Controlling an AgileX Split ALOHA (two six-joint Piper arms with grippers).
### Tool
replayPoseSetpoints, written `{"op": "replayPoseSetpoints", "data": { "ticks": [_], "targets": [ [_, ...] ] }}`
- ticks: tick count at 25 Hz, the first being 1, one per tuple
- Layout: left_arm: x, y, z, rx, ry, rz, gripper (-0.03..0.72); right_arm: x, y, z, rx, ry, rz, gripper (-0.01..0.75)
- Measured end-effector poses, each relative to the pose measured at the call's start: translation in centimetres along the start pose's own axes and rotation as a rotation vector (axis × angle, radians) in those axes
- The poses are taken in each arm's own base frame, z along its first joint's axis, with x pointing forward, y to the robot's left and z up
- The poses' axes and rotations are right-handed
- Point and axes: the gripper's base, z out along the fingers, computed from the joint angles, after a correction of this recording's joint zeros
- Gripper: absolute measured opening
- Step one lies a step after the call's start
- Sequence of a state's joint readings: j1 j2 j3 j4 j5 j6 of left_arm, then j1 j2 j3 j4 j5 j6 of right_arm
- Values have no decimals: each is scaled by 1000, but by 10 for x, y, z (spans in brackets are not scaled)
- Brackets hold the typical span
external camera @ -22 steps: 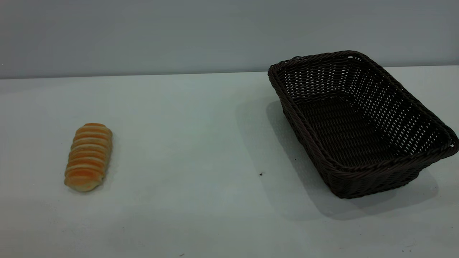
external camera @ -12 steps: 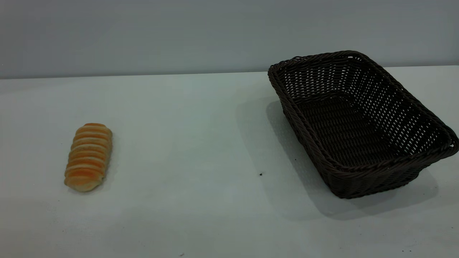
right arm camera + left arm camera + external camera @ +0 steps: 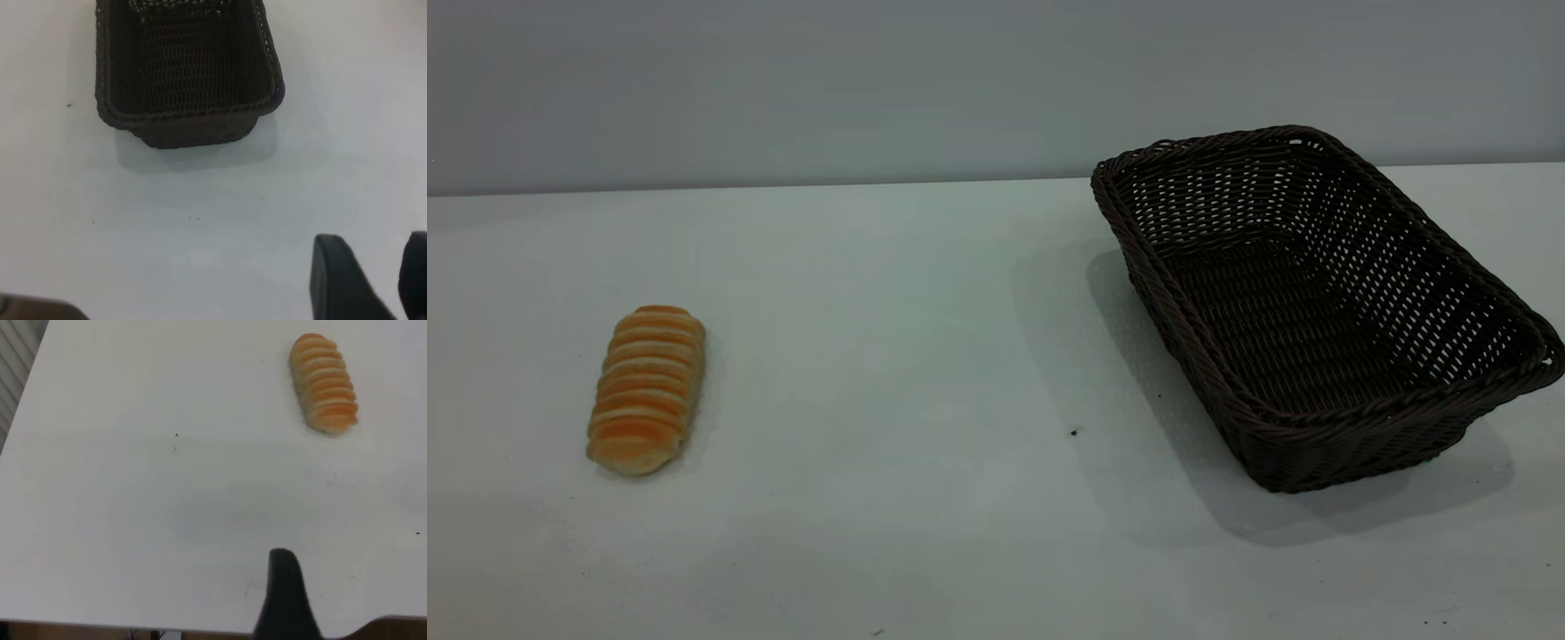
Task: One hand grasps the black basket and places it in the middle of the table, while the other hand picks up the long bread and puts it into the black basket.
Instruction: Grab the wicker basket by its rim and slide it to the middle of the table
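Note:
The black basket [image 3: 1325, 418] stands empty at the right of the table [image 3: 925, 356], turned at an angle. The long bread [image 3: 647, 389] lies on the table at the left, far from the basket. Neither gripper shows in the exterior view. In the left wrist view the bread [image 3: 323, 383] lies well ahead of my left gripper [image 3: 353, 600]; one black finger [image 3: 285, 593] shows with bare table beside it, so it is open and empty. In the right wrist view the basket [image 3: 187, 119] sits ahead of my right gripper [image 3: 390, 257], which is open and empty above the table.
A grey wall runs behind the table. A few dark specks [image 3: 1073, 433] lie on the tabletop between bread and basket. The table's near edge [image 3: 393, 621] shows in the left wrist view.

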State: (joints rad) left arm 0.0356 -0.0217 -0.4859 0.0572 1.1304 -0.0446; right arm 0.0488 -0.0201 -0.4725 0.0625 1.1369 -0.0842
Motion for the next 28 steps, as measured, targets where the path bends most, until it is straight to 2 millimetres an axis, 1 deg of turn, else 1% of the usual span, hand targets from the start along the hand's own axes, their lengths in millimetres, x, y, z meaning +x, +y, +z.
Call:
{"op": "replayPoseSetpoints", "data": {
  "ticks": [15, 17, 18, 20, 22, 24, 28],
  "targets": [
    [0, 0, 0, 0, 0, 0, 568, 0, 0, 0, 2, 0, 3, 239],
    [-3, 0, -1, 0, -13, 1, 568, -1, 0, 0, -3, -5, 26, 239],
    [-8, 0, -2, -2, -25, 3, 568, -2, 1, -1, -11, -17, 43, 239],
    [-24, 1, 0, -13, -42, 13, 568, -9, 2, -2, -29, -39, 64, 239],
    [-43, 0, 5, -15, -18, 20, 568, -21, 3, 5, -47, -33, 71, 251],
    [-65, -1, 17, -13, 40, 27, 568, -38, 3, 19, -68, 3, 70, 281],
    [-111, -4, 38, -9, 93, 46, 568, -73, 5, 53, -142, 98, 96, 394]
  ]
}}
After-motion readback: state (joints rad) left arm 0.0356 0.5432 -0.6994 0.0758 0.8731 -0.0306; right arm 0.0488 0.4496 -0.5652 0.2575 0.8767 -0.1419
